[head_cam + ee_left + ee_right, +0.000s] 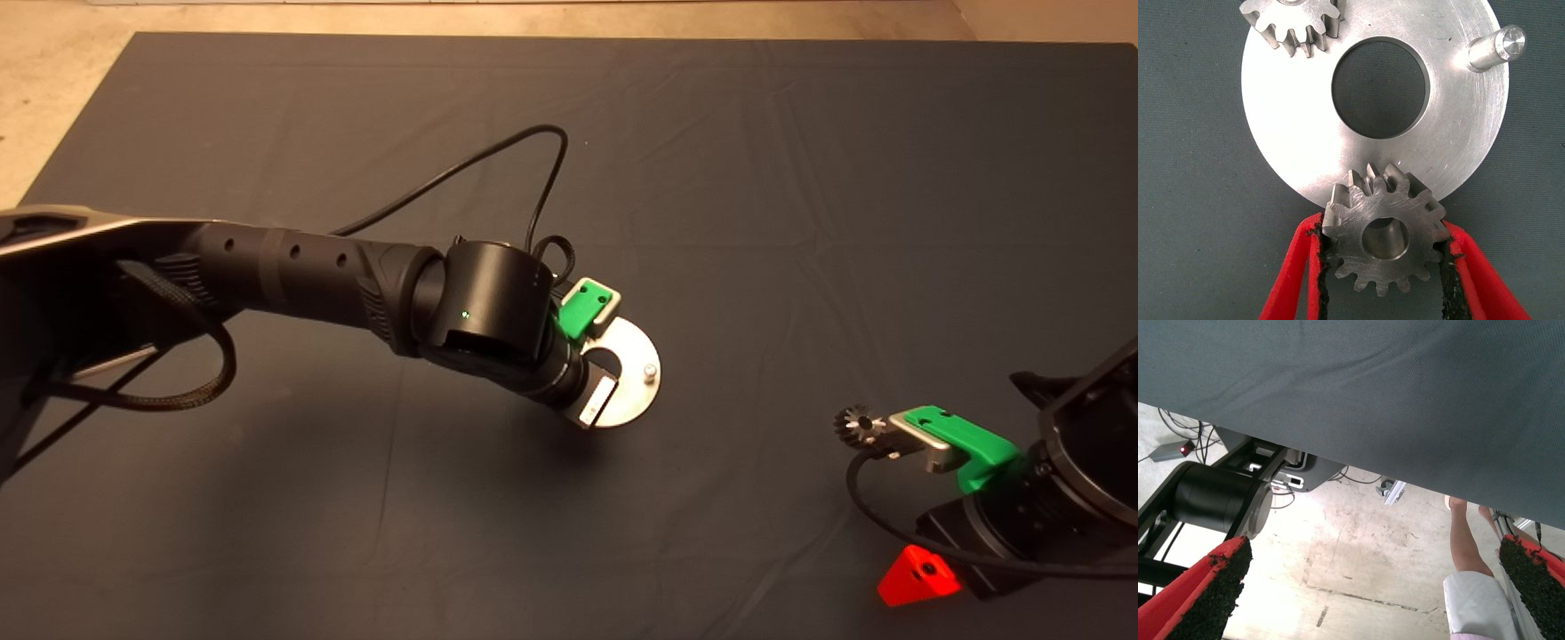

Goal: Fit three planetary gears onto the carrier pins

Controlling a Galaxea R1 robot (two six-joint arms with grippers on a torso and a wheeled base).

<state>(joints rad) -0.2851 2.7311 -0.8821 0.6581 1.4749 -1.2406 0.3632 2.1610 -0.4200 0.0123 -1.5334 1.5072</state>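
The left gripper point(1383, 257), fingers clamped across the teeth of a small, stiff, slick-looking silvery steel spur gear point(1383, 235), holds it at the rim of the shiny pinned carrier disc point(1291, 147); the right gripper point(1371, 587) waits, fingers apart.

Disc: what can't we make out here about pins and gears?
1. Head view: left arm covers most of the disc; one pin shows.
2. Left wrist view: edge gear cut off by the frame; bore and pin unseen.
3. Left wrist view: held gear in the left gripper covers its pin; seating unclear.
4. Head view: loose gear by the parked right gripper; contact too small to tell.
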